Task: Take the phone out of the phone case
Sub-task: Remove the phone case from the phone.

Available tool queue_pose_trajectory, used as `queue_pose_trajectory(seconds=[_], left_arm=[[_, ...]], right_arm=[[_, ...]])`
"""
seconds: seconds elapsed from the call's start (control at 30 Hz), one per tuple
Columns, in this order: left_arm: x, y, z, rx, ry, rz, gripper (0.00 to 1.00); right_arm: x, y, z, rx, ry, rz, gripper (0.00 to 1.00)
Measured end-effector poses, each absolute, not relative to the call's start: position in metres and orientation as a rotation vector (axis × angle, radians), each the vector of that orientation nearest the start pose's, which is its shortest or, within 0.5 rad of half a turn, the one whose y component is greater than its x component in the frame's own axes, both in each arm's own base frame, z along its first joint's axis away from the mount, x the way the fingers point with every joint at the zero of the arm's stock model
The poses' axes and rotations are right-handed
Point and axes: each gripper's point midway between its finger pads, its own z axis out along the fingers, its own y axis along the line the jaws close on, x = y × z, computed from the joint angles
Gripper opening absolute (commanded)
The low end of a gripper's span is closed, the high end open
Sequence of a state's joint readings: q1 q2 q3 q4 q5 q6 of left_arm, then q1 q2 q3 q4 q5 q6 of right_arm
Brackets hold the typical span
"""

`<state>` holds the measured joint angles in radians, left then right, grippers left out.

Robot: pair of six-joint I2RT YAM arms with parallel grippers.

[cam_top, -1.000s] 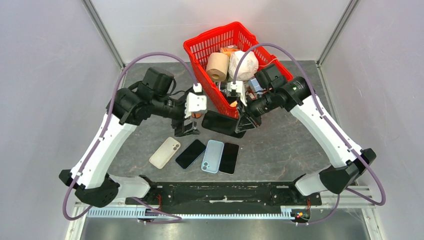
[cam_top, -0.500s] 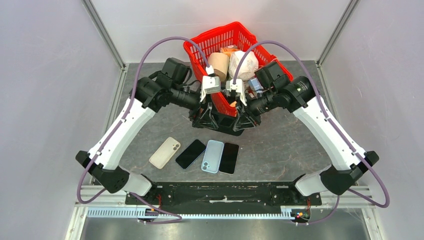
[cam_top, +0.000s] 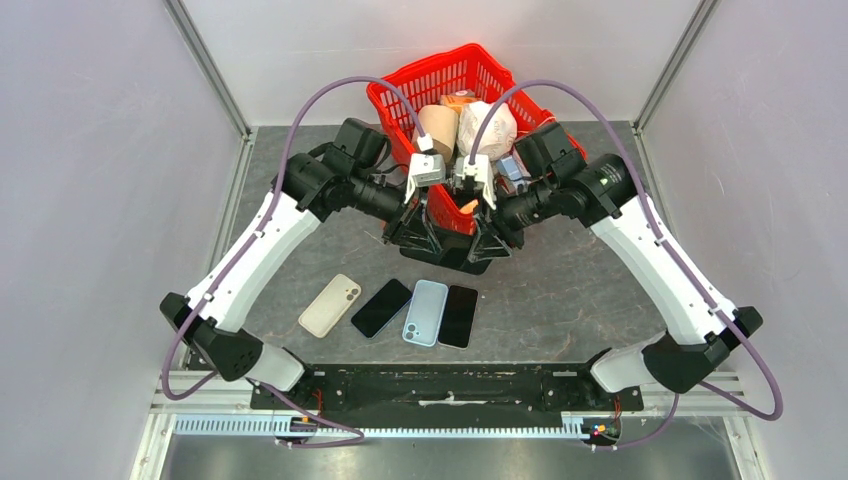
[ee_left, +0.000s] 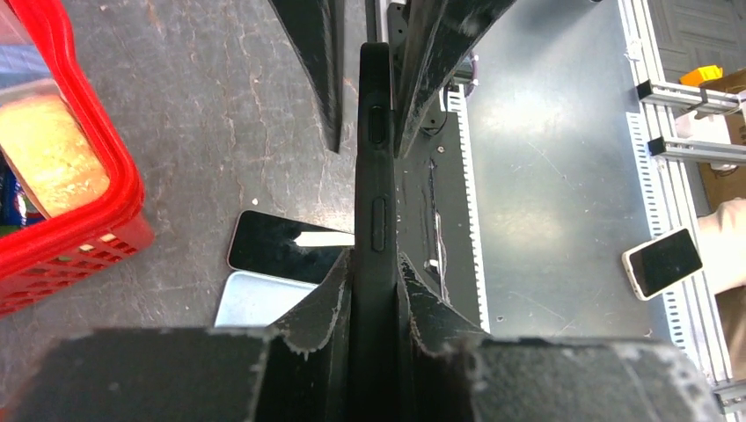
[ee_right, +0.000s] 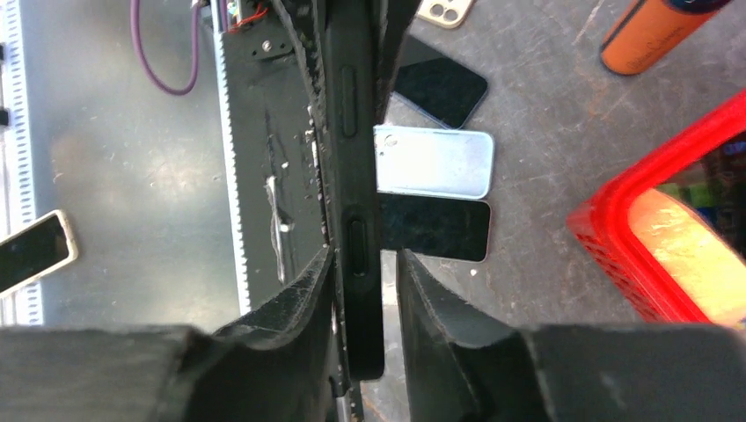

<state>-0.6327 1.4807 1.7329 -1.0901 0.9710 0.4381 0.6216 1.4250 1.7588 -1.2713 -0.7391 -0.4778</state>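
The job is barely under way: no phone has come free of the case (ee_left: 374, 167), which hangs edge-up in the air between the two arms, over the desk (cam_top: 560, 280) and just in front of the red basket (cam_top: 420, 70). The left claw (ee_left: 374, 264) is closed on one end of the case, with a finger pressed to each flat face. The right claw (ee_right: 362, 255) has the other end between its fingers. One finger lies against the case, but a thin gap shows beside the other, so from this angle I cannot tell whether it truly grips or only brackets it. Both wrist views show just the black side of the case with its button covers. No screen edge is lifted out of it, so I judge the phone is fully seated inside. What is left is nearly everything: peel or bend the rim off a corner, push the phone out through the back, and part the two. Near the arms' bases, four flat phones or cases (cam_top: 425, 312) lie in a row on the desk, well apart from this one.
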Motion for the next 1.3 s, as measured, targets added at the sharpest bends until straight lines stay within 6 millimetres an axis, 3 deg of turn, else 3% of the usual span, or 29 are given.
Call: queue_pose_trajectory(seconds=[0.13, 0.23, 0.37, 0.6, 0.67, 0.73, 0.83, 0.93, 0.97, 1.0, 1.1, 1.17, 1.23, 1.3], left_arm=[[0.186, -0.288, 0.320, 1.450, 1.753, -1.258, 0.02], [0.208, -0.277, 0.320, 1.321, 1.790, -1.240, 0.02], [0.228, -0.263, 0.336, 1.164, 1.735, -1.198, 0.02], [0.207, -0.265, 0.383, 1.105, 1.557, -1.278, 0.02], [0.205, -0.266, 0.388, 1.096, 1.541, -1.295, 0.02], [0.206, -0.267, 0.387, 1.078, 1.544, -1.308, 0.02], [0.210, -0.269, 0.381, 1.042, 1.569, -1.331, 0.02], [0.215, -0.271, 0.376, 1.000, 1.594, -1.346, 0.02], [0.216, -0.272, 0.374, 0.983, 1.603, -1.355, 0.02], [0.214, -0.272, 0.375, 0.974, 1.606, -1.383, 0.06], [0.214, -0.273, 0.376, 0.960, 1.601, -1.405, 0.38], [0.215, -0.273, 0.375, 0.959, 1.599, -1.405, 0.52], [0.215, -0.274, 0.372, 0.967, 1.606, -1.398, 0.73], [0.211, -0.273, 0.366, 0.998, 1.622, -1.385, 0.78]], right_arm=[[0.193, 0.255, 0.327, -1.417, 1.862, 0.969, 0.73], [0.208, 0.250, 0.336, -1.329, 1.862, 0.960, 0.78], [0.228, 0.244, 0.349, -1.211, 1.863, 0.964, 0.80], [0.239, 0.256, 0.369, -1.149, 1.820, 1.074, 0.82], [0.242, 0.261, 0.367, -1.146, 1.819, 1.112, 0.77], [0.242, 0.267, 0.366, -1.146, 1.819, 1.166, 0.65], [0.239, 0.275, 0.367, -1.155, 1.805, 1.267, 0.37], [0.234, 0.280, 0.371, -1.164, 1.780, 1.344, 0.03], [0.232, 0.281, 0.373, -1.170, 1.768, 1.365, 0.00], [0.229, 0.281, 0.375, -1.185, 1.748, 1.386, 0.00], [0.227, 0.281, 0.377, -1.198, 1.725, 1.400, 0.00], [0.227, 0.280, 0.375, -1.202, 1.731, 1.393, 0.00], [0.227, 0.279, 0.370, -1.218, 1.749, 1.348, 0.00], [0.225, 0.277, 0.360, -1.259, 1.783, 1.268, 0.00]])
